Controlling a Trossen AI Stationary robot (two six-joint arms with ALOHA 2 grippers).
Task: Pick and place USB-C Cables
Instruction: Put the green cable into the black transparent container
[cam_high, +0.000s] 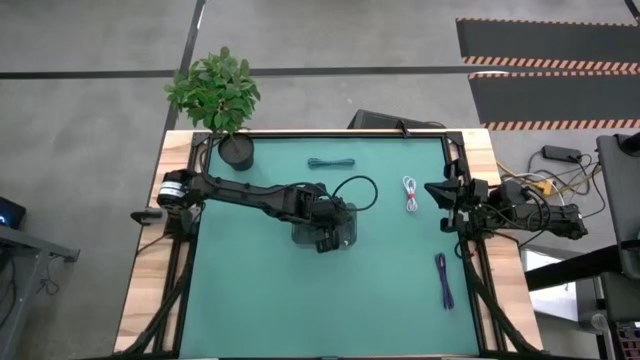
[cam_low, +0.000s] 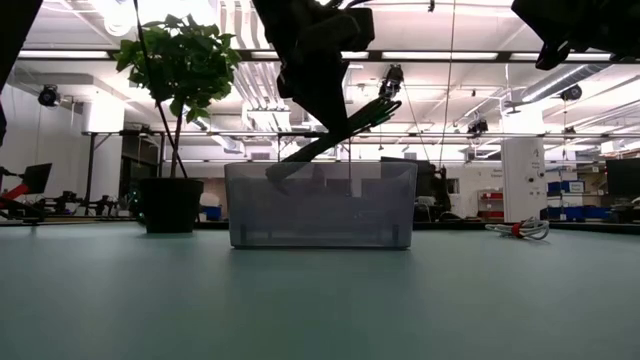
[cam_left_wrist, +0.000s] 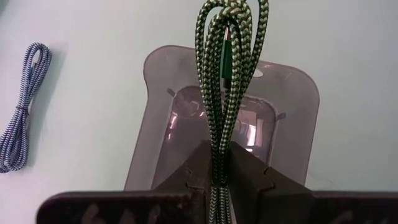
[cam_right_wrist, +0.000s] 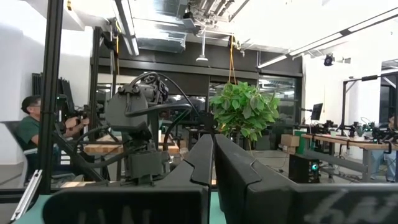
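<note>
A potted plant (cam_high: 218, 95) in a black pot stands at the far left corner of the green worktop (cam_high: 250, 300), its leaves spreading past the edge. A clear grey plastic bin (cam_low: 320, 205) sits near the worktop's middle. Right of the worktop, black wires and a yellow plug (cam_high: 545, 186) lie on the floor. Beyond the worktop, a seated person (cam_right_wrist: 28, 134) in a green top is in the room.

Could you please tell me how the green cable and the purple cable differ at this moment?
The green cable is pinched in the left gripper above the clear bin; the purple cable lies loose on the mat, near the right edge. Green is off the table; purple rests flat. Both are slim folded bundles.
</note>
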